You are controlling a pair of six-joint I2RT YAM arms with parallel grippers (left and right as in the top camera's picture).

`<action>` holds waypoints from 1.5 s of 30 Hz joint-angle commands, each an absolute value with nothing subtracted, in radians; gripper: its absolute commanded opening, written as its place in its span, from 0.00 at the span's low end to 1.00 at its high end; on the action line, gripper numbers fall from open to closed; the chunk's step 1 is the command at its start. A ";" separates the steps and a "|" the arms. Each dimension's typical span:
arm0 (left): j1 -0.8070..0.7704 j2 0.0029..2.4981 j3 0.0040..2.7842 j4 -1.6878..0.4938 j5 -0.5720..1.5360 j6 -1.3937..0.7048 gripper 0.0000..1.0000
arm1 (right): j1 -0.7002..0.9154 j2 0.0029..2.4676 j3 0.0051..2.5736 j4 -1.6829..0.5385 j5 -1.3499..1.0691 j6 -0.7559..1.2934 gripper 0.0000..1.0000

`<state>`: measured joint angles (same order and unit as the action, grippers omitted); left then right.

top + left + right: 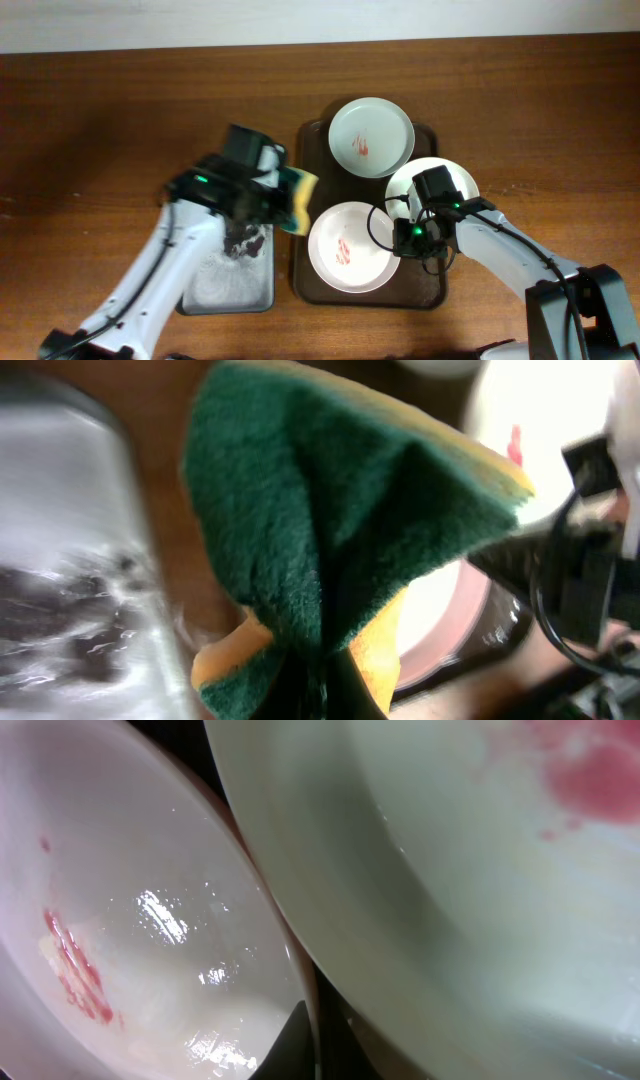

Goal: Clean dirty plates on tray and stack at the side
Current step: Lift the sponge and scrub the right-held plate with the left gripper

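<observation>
A dark brown tray (312, 140) holds a pale green plate (371, 136) at the back and a pink-white plate (349, 247) at the front, both with red smears. My left gripper (285, 200) is shut on a green and yellow sponge (298, 198), held over the tray's left edge beside the pink-white plate. In the left wrist view the sponge (330, 510) fills the middle of the frame. My right gripper (405, 235) is shut on the right rim of the pink-white plate (150, 920), one finger (300, 1040) inside it; a white plate (480, 870) lies close beside.
A white plate (458, 178) with a red stain lies at the tray's right edge, partly under my right arm. A metal tray (232, 285) with foamy water sits left of the brown tray, also in the left wrist view (60, 560). Bare wooden table surrounds.
</observation>
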<state>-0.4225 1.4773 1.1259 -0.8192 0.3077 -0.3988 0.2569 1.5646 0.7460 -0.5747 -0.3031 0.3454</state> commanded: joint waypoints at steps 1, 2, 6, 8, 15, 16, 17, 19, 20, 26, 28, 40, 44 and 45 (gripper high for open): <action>-0.550 1.507 1.024 -0.697 0.331 -0.649 0.00 | 0.262 1.571 0.754 -0.575 -0.283 0.361 0.04; -0.595 1.536 1.003 -0.644 0.351 -0.685 0.00 | 0.262 1.571 0.754 -0.575 -0.283 0.361 0.04; -0.706 1.655 0.995 -0.537 0.380 -0.785 0.00 | 0.262 1.571 0.754 -0.575 -0.283 0.361 0.04; -0.733 1.720 0.995 -0.508 0.395 -0.830 0.00 | 0.262 1.571 0.754 -0.575 -0.283 0.361 0.04; -0.735 1.917 0.996 -0.461 0.339 -0.819 0.00 | 0.262 1.571 0.754 -0.575 -0.283 0.361 0.04; -0.733 1.928 0.996 -0.476 0.276 -0.802 0.00 | 0.262 1.571 0.754 -0.576 -0.284 0.361 0.04; -0.728 1.929 0.996 -0.495 0.237 -0.802 0.00 | 0.262 1.571 0.754 -0.579 -0.283 0.365 0.04; -0.693 1.926 1.027 -0.580 0.169 -0.802 0.00 | 0.262 1.571 0.754 -0.589 -0.283 0.376 0.04; -0.677 1.926 1.059 -0.644 0.111 -0.802 0.00 | 0.262 1.571 0.754 -0.590 -0.283 0.376 0.04; -0.632 1.926 1.197 -0.917 -0.278 -0.715 0.00 | 0.262 1.571 0.754 -0.590 -0.283 0.376 0.04; -0.633 1.926 1.198 -0.905 -0.268 -0.706 0.00 | 0.262 1.571 0.754 -0.590 -0.283 0.376 0.04; -0.694 1.982 1.197 -0.492 0.421 -0.749 0.00 | 0.263 1.571 0.754 -0.594 -0.283 0.325 0.04; -0.746 2.032 1.198 -0.398 0.461 -0.751 0.00 | 0.263 1.571 0.754 -0.603 -0.283 0.313 0.04; -0.754 2.041 1.198 -0.382 0.460 -0.750 0.00 | 0.263 1.571 0.754 -0.606 -0.283 0.305 0.04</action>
